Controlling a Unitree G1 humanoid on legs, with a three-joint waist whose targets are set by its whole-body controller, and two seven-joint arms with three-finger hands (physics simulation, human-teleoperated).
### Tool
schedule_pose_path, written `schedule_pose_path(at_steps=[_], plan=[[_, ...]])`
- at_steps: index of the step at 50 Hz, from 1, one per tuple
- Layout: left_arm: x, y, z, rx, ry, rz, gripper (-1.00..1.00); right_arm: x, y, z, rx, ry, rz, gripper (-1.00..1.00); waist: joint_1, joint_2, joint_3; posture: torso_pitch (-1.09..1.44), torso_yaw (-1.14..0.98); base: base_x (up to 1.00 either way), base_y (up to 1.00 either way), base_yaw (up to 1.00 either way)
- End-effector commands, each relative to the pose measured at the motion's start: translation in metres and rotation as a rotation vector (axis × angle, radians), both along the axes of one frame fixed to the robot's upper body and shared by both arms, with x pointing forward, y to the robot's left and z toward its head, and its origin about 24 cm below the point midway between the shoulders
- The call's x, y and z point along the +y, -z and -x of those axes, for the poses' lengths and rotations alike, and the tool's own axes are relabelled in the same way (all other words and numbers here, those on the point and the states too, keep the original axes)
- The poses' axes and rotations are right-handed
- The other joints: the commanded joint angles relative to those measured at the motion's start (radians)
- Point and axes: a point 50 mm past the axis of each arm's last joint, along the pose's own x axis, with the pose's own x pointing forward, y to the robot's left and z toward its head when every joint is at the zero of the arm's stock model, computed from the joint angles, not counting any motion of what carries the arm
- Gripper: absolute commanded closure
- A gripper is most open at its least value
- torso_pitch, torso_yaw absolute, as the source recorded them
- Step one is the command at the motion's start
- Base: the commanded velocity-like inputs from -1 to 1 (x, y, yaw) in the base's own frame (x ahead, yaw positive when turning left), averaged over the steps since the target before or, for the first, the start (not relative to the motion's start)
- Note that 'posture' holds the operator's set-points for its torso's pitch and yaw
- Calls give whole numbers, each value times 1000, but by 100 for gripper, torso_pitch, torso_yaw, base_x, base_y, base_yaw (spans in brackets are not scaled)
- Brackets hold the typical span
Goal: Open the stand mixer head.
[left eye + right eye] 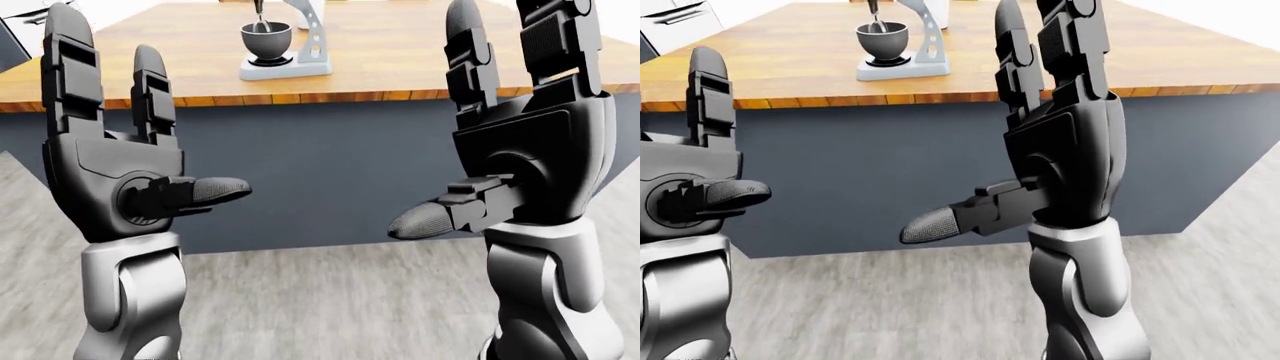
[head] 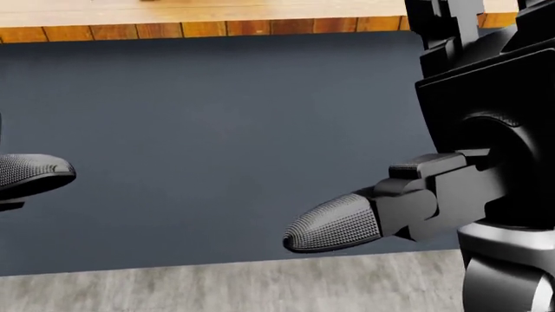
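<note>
Stand mixer point(image 1: 283, 41) on counter point(image 1: 400, 52), untouched; left hand point(image 1: 115, 161), right hand point(image 1: 525, 142) raised, fingers spread.

Both eye views look down across the grey floor point(image 1: 330, 300) toward the wood-topped dark-fronted worktop point(image 1: 400, 45), sharing it from slightly offset angles. The head view is tighter, filled by the worktop's dark front panel point(image 2: 216, 143).

No legible text or labels anywhere.
</note>
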Motion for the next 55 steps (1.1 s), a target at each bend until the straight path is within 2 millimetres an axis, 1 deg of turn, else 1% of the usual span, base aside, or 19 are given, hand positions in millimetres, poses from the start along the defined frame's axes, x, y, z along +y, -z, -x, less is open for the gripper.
schedule_pose_path(at_steps=[1, 3, 6, 8, 10, 14, 16, 18, 20, 23, 27, 30, 37, 39, 47, 48, 51, 52, 55], plan=[[-2, -7, 6, -55, 10, -3, -100, -2, -3, 4, -34, 5, -11, -100, -1, -7, 12, 0, 0, 0, 73, 0], [-2, -7, 6, -55, 11, -2, -100, -2, -3, 4, -32, 2, -14, -100, 0, -20, 3, 0, 0, 0, 9, 0], [-1, -6, 6, -54, 9, -3, -100, -1, -4, 5, -36, 5, -8, -100, -9, 31, -25, 0, 0, 0, 39, 0], [-1, -6, 6, -55, 9, -4, -100, -1, -2, 3, -29, 10, 3, -100, -15, -54, -22, 0, 0, 0, 100, 0], [-1, -6, 6, -54, 8, -3, -100, -1, -1, 4, -28, 10, -1, -100, -16, -58, 7, 0, 0, 0, 44, 0], [-2, -6, 6, -55, 10, -4, -100, -1, -2, 5, -35, 7, -1, -100, -28, 69, -20, 0, 0, 0, 16, 0], [-1, -6, 7, -55, 10, -5, -100, -1, -1, 4, -29, 9, 8, -100, -9, -3, 4, 0, 0, -4, 100, 0], [-1, -6, 6, -54, 7, -3, -100, 0, -1, 5, -31, 7, 6, -100, -15, 3, -5, 0, 0, -2, 84, 0], [-1, -7, 6, -56, 8, -4, -100, -1, -2, 5, -34, 4, -6, -100, -15, 70, -15, 0, 0, 0, 30, 0], [-2, -6, 7, -55, 9, -4, -100, 0, 0, 5, -31, -4, 0, -100, -18, 100, -41, 0, 0, 0, 0, 0], [0, -6, 7, -54, 6, -5, -100, 5, 5, 7, -27, -27, 48, -100, -22, 83, -51, 0, 0, 2, 0, 0], [0, -5, 7, -53, 4, -4, -100, 5, 8, 3, 2, -10, 65, -100, -41, 52, 40, 0, 0, 100, 0, 0], [2, -6, 7, -55, 0, -2, -100, 6, 7, 5, -14, -24, 49, -100, -18, 49, -47, 0, 0, 13, 0, 0], [1, -5, 7, -53, 2, -2, -100, 6, 8, 5, -10, -7, 70, -100, -36, 36, 46, 0, 0, 100, 0, 0], [2, -6, 7, -52, 1, -1, -100, 7, 8, 5, -10, -26, 61, -100, -16, 48, -22, 0, 0, 22, 0, 0], [1, -6, 7, -54, 2, -2, -100, 6, 8, 5, -8, -22, 62, -100, -30, 37, 42, 0, 0, 100, 0, 0], [1, -6, 7, -54, 2, -2, -100, 7, 12, 2, 7, 11, 94, -100, -52, 34, 40, 0, 0, 67, 0, 0], [1, -5, 7, -53, 2, -1, -100, 8, 12, 1, 10, 11, 100, -100, -53, 45, -8, 0, 0, 0, 0, 0], [2, -6, 6, -54, 1, -2, -100, 7, 10, 4, -8, -19, 67, -100, -30, 62, -19, 0, 0, 7, 0, 0]])
